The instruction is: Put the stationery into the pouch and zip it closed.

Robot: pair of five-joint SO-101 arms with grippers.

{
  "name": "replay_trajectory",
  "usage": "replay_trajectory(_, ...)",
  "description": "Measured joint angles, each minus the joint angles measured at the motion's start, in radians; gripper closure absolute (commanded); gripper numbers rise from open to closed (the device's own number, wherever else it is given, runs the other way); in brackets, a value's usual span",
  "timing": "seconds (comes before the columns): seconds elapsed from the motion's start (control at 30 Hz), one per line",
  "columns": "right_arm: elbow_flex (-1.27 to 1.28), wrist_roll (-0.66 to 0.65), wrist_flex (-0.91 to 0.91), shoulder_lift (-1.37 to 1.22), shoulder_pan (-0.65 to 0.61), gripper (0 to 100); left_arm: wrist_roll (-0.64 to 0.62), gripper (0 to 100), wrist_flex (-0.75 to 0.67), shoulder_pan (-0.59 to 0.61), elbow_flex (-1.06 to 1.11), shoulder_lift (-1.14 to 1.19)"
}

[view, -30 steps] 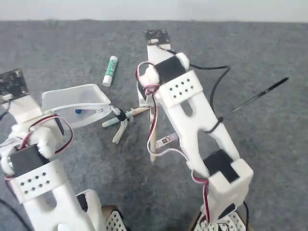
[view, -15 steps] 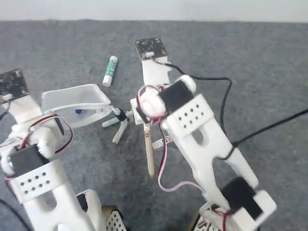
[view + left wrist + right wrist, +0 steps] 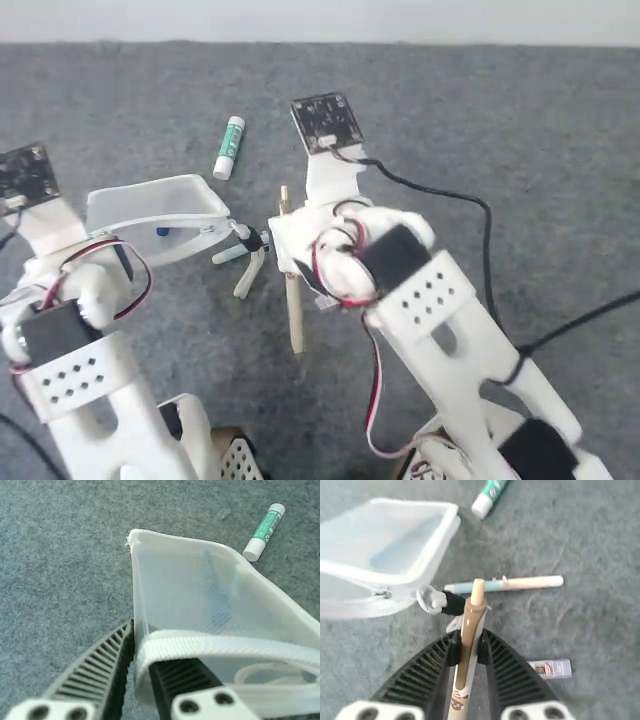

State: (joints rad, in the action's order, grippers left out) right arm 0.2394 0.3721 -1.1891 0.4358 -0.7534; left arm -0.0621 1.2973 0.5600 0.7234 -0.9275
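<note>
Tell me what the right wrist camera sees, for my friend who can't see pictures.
The right gripper is shut on a tan pen above grey carpet. Beyond it is an open white pouch. A pale blue and cream pen, a green and white glue stick and a small clear-wrapped item lie on the carpet.

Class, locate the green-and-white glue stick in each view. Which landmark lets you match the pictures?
High view: the glue stick lies flat beyond the pouch, apart from it.
Left wrist view: the glue stick lies just past the pouch's far side.
Right wrist view: the glue stick's white end lies just right of the pouch's far corner, its green part cut off by the picture's edge.
Shared landmark: the open, translucent pouch.
</note>
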Motion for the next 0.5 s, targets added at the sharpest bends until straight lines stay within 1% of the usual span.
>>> replay_trajectory(0.2,0.098,0.002,0.109,0.127,-0.006,99.2,0.000,99,0.000,0.000,0.000,0.000)
replay_trajectory(0.37,0.206,0.002,0.212,0.255,-0.077,99.2,0.000,99,0.000,0.000,0.000,0.000)
replay_trajectory(0.5,0.331,0.002,0.354,0.371,-0.129,99.2,0.000,99,0.000,0.000,0.000,0.000)
